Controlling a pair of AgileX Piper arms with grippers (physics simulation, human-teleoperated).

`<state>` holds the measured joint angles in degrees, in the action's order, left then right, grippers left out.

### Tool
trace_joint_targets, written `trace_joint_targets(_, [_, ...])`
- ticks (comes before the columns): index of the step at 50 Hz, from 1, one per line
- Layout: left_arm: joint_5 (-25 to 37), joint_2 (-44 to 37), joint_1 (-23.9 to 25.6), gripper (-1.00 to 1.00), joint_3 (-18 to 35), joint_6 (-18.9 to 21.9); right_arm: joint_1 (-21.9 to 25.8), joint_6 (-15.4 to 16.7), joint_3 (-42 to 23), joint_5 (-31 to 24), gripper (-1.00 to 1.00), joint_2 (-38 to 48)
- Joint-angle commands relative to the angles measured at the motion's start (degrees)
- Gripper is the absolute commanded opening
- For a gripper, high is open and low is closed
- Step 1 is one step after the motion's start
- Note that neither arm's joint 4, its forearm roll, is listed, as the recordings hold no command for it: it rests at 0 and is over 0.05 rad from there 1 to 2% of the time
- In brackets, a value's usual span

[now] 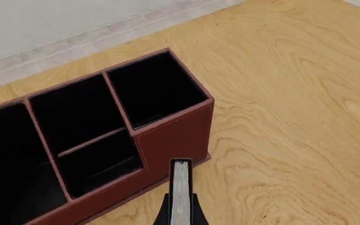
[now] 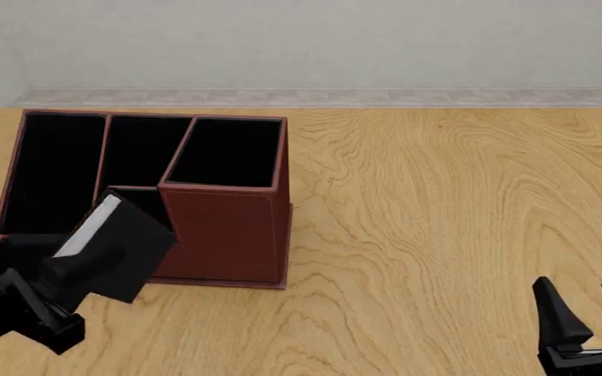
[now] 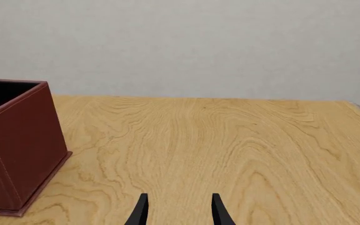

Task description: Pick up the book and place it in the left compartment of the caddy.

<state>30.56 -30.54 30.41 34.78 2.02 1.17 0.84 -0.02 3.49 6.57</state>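
Gripping the small thin black-covered book with white page edges (image 2: 113, 244), the left gripper (image 1: 180, 213) is holding it clear of the light wooden table (image 2: 458, 227), its 2 fingers clamped on the covers. In the front view the book is hanging tilted in front of the near wall of the reddish-brown leather-look rectangular caddy (image 2: 228, 235), overlapping the low front edge beside the taller square corner section. The long narrow black-lined left compartment (image 2: 52, 168) is lying open just beyond and to the left of the book. In the left wrist view the book's page edge is showing upright, just beside the caddy's near corner. The right gripper (image 2: 588, 311) is sitting low at the table's near right, well apart from the caddy, its 2 fingers spread apart around nothing.
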Motion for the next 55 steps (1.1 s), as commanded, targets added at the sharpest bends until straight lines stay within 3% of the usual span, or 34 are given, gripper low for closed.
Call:
trace_joint_targets(1, [1.97, -0.08, -7.23, -1.00, 6.13, 4.02, -0.04, -0.05, 0.00, -0.27, 1.00, -0.31])
trace_joint_targets(12, [1.94, -2.66, -13.58, -1.00, 11.32, 9.01, -0.11, -0.32, -0.02, -0.20, 1.00, -0.30])
trace_joint_targets(26, [-0.23, -5.00, -20.36, -1.00, 14.31, 11.76, -0.06, -0.36, 0.01, -0.26, 1.00, -0.36])
trace_joint_targets(44, [-2.07, -12.92, -31.02, -1.00, 19.42, 11.04, 0.00, -0.32, 0.00, -0.04, 1.00, -0.08])
trace_joint_targets(55, [-3.33, -18.05, -34.01, -1.00, 20.70, 11.73, 0.07, -0.26, 0.01, 0.56, 1.00, 0.72])
